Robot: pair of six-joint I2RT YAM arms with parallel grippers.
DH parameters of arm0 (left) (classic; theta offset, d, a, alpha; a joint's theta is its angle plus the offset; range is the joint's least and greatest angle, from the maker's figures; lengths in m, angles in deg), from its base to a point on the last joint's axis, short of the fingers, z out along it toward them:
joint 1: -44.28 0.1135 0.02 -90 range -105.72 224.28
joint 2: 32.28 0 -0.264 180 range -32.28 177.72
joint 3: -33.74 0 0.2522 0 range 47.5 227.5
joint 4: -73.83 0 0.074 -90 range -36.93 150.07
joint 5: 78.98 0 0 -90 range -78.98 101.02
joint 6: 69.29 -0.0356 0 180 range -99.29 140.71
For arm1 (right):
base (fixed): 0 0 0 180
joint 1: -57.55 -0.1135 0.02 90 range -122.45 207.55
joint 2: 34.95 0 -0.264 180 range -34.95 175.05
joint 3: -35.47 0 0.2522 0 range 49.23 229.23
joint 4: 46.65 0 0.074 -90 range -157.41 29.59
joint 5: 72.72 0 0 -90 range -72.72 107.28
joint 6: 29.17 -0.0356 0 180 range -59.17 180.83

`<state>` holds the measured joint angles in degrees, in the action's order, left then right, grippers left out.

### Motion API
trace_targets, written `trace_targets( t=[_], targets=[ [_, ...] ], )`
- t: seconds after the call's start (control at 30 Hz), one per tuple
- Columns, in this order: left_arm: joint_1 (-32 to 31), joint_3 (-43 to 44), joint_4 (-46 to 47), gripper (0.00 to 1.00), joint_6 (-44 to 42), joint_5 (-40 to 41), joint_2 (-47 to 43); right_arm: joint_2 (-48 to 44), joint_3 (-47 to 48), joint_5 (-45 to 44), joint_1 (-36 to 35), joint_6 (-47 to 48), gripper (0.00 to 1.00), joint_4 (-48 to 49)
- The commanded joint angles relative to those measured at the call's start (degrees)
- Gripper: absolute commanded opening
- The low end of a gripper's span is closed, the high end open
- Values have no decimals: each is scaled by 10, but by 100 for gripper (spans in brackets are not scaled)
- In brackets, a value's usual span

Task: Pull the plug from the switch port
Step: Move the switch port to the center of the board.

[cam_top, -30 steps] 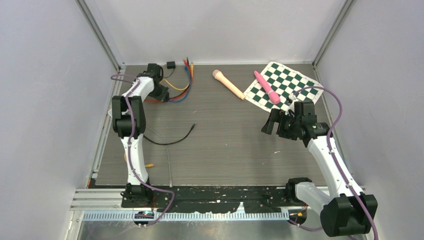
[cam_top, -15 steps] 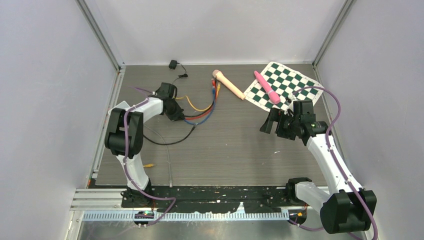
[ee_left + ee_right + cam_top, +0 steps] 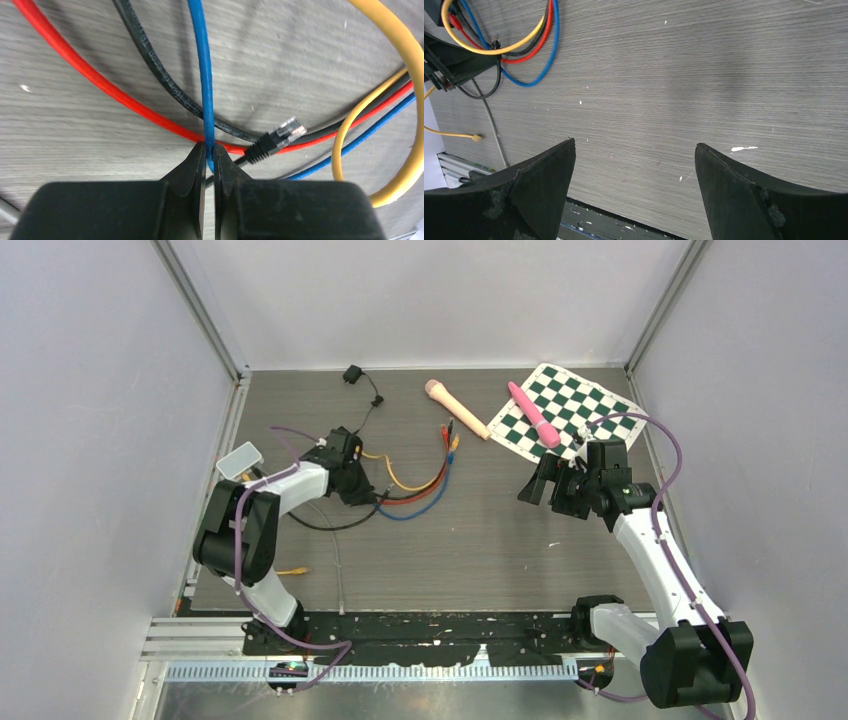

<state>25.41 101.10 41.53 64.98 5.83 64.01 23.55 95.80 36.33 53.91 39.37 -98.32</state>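
top external view: the left gripper [image 3: 362, 492] sits low at about 9 o'clock of the table [image 3: 520, 560], pinched onto a bundle of network cables [image 3: 420, 485] that fans off toward 2 o'clock; the right gripper [image 3: 537, 483] hovers at 3 o'clock, spread wide and holding nothing; the switch, a white box, can be made out at the table's left edge, and a small black box [image 3: 352, 373] at 11 o'clock; left wrist view: the fingers [image 3: 197, 165] are clamped tight on the blue cable [image 3: 205, 75] itself, not on a connector; the risk, as i judge it, is that hauling on the cord strains the wire, drags the whole tangle along, or lets the thin jacket slip through the pads; the black lead's rj45 plug [image 3: 286, 132] lies just right of the fingertips, over the red cable [image 3: 115, 95], in no port, long axis running 8 to 2 o'clock, clear tip toward 2 o'clock; right wrist view: open jaws over bare table, the bundle well apart at 10 o'clock, too distant to steady anything.
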Motion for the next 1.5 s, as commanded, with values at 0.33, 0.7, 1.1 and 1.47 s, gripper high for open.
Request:
trace_targets(
  t=[0.33,0.7,1.1,1.47],
  targets=[
    [-101,-45,22,13,-69,-47,-67,1,-15,22,-2,-25,95,42],
    [-153,-85,11,52,-77,-26,-133,30,-12,34,-31,-30,97,78],
    [-154,-132,-43,60,-110,38,-211,130,41,-7,-144,-50,100,103],
    [-154,-133,57,64,-168,-59,-188,156,52,-1,-152,-49,100,106]
  ],
)
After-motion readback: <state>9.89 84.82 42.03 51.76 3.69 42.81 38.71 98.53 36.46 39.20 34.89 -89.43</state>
